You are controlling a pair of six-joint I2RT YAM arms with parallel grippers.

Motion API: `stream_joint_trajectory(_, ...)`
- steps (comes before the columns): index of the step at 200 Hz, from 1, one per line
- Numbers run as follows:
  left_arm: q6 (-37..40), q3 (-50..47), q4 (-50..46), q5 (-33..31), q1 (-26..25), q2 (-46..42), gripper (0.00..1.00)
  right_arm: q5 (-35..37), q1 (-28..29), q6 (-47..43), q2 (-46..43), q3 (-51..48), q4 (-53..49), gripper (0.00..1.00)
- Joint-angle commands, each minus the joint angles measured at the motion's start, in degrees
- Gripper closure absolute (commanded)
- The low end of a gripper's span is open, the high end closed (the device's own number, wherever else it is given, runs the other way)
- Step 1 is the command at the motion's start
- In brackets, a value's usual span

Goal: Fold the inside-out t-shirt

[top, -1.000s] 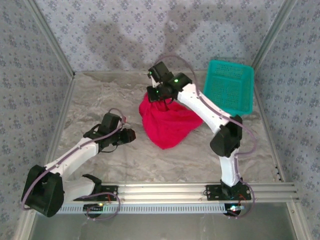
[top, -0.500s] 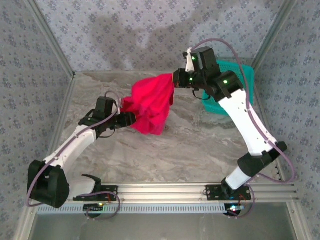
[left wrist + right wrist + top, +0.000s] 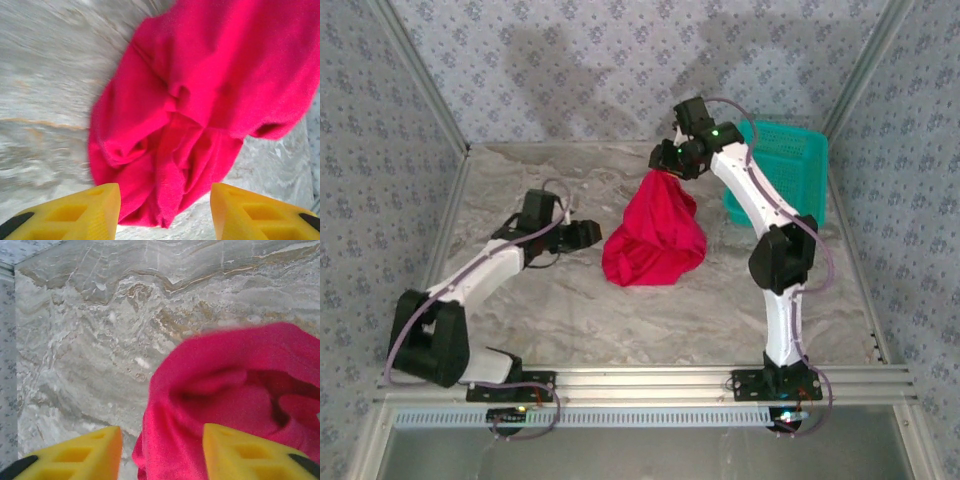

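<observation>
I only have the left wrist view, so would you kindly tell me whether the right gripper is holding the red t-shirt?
Observer: No. In the right wrist view the right gripper has its jaws apart, and the t-shirt lies beyond the fingers, not pinched between them.
Operator: Thank you. Where does the t-shirt sit?
Observer: Seen from above, it is a bunched heap near the middle of the table, its peak pointing up at the right gripper.
Operator: Is anything else on the table?
Observer: A teal basket stands at the far right, to the right of the t-shirt.
</observation>
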Motion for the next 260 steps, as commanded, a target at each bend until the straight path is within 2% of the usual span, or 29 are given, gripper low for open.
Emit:
stream_joint_trajectory(1,0.97,1.82,2.42,1.57,-5.54,4.39,0.49,-0.79,-0.64,-3.84,0.59,3.12,-9.19,0.41)
stream_joint_trajectory(22,3.59,4.43,-0.47,-1.32,-8.58,9.35,0.46,1.28,-0.89,-5.36,-6.27,-7.00,-6.39,0.39)
stream_joint_trajectory(48,5.63,8.31,-3.98,-3.96,-9.41,15.35,0.44,1.91,-2.30,-5.61,-15.00,-21.69,0.03,0.38)
stream_joint_trajectory(76,5.82,11.94,-5.18,-5.24,-9.56,21.57,0.47,-0.45,-3.26,-7.11,-16.77,-29.56,3.18,0.37)
stream_joint_trajectory(88,5.91,13.54,-6.21,-5.84,-9.57,23.31,0.55,-0.26,-3.25,-7.87,-15.80,-30.56,3.78,0.37)
stream_joint_trajectory(114,5.98,15.62,-8.76,-7.50,-9.32,22.74,0.80,1.37,-3.49,-9.11,-11.96,-30.73,4.57,0.38)
stream_joint_trajectory(124,6.30,16.52,-10.37,-8.22,-8.98,21.60,0.91,1.41,-3.70,-9.15,-10.01,-30.01,5.35,0.43)
stream_joint_trajectory(134,6.75,17.85,-12.67,-8.91,-8.32,20.23,1.00,0.98,-3.94,-9.16,-7.72,-28.52,5.81,0.58)
stream_joint_trajectory(141,7.31,19.07,-14.73,-9.19,-7.55,19.04,1.00,0.65,-4.04,-9.58,-6.53,-27.17,5.53,0.74)
stream_joint_trajectory(150,8.26,20.91,-17.63,-9.05,-6.21,17.22,1.00,0.70,-4.14,-9.99,-5.78,-25.32,4.13,1.00)
stream_joint_trajectory(166,10.29,25.38,-24.23,-8.93,-2.51,13.41,1.00,3.34,-4.90,-11.51,-7.79,-22.98,0.44,1.00)
stream_joint_trajectory(192,12.30,31.07,-32.43,-9.22,6.47,5.39,1.00,7.61,-9.54,-11.42,-17.98,-24.80,-2.42,1.00)
stream_joint_trajectory(224,11.32,32.86,-33.73,-8.85,16.21,-3.01,1.00,7.68,-14.51,-9.43,-30.02,-26.82,-2.75,1.00)
stream_joint_trajectory(260,11.16,34.98,-35.10,-8.43,21.03,-6.03,1.00,7.48,-14.99,-7.92,-34.96,-23.99,-5.06,1.00)
